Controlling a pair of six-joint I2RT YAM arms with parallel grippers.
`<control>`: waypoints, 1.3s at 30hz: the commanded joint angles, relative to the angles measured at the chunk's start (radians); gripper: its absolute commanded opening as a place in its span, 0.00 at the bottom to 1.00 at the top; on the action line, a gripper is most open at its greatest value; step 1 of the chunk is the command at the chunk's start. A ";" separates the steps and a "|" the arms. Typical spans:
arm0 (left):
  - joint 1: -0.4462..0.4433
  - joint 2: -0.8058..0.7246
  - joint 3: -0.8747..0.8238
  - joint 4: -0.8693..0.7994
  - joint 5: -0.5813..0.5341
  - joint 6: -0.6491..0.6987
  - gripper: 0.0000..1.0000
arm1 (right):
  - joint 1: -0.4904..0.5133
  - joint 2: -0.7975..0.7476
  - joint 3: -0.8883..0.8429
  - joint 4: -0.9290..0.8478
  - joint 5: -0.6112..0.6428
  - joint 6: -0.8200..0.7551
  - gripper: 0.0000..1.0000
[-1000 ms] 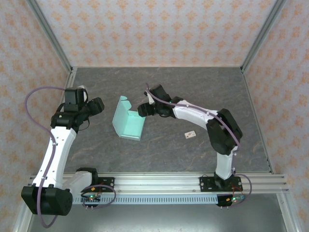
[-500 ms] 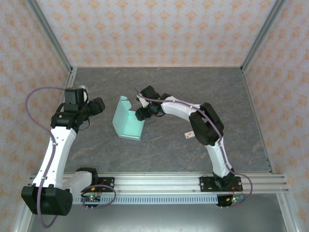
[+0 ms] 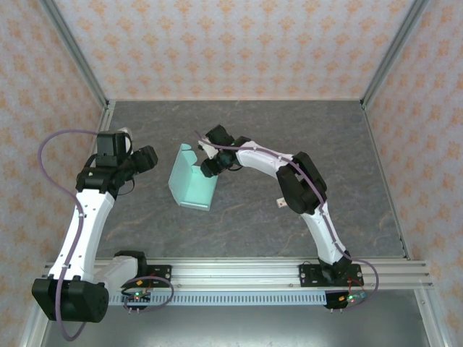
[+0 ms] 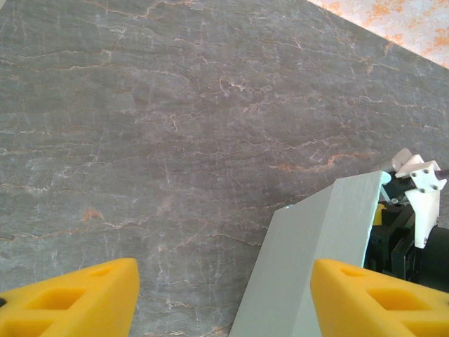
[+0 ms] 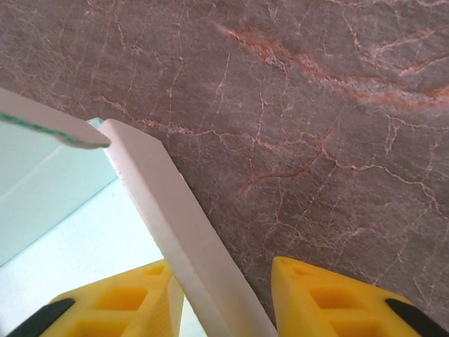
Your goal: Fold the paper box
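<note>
On my monitors, the grey marbled table (image 3: 304, 130) carries the half-formed paper box (image 3: 192, 182), which sits a little left of the table's middle with its mint-green floor flat and its side walls raised.

The right arm (image 3: 262, 159) reaches in from the box's right and ends at the box's upper right corner. The left arm (image 3: 87, 210) stands off to the box's left, well apart from it.

From the right wrist camera I see the right gripper (image 5: 217, 281) astride one upright wall of the paper box (image 5: 70, 239). One yellow finger (image 5: 133, 302) is on the inner side against the card. The other finger (image 5: 337, 302) is on the outer side, with a strip of table showing between it and the wall, so the claw is spread and not pinching.

From the left wrist camera, the left gripper (image 4: 224, 302) is spread wide over bare table with nothing between its fingers (image 4: 70, 295). The paper box (image 4: 316, 260) rises ahead on that view's right. The right gripper (image 4: 414, 210) shows just past the box's far edge.

A small white tag (image 3: 284, 202) lies on the table to the right of the box, apart from it.
</note>
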 commanded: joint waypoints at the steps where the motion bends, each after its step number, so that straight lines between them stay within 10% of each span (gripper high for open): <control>1: 0.006 0.000 0.026 0.012 0.017 0.015 0.66 | -0.002 0.012 0.039 -0.024 -0.002 -0.006 0.35; 39: 0.006 -0.013 -0.001 0.040 0.077 0.007 0.66 | -0.133 -0.418 -0.526 0.076 0.316 0.349 0.25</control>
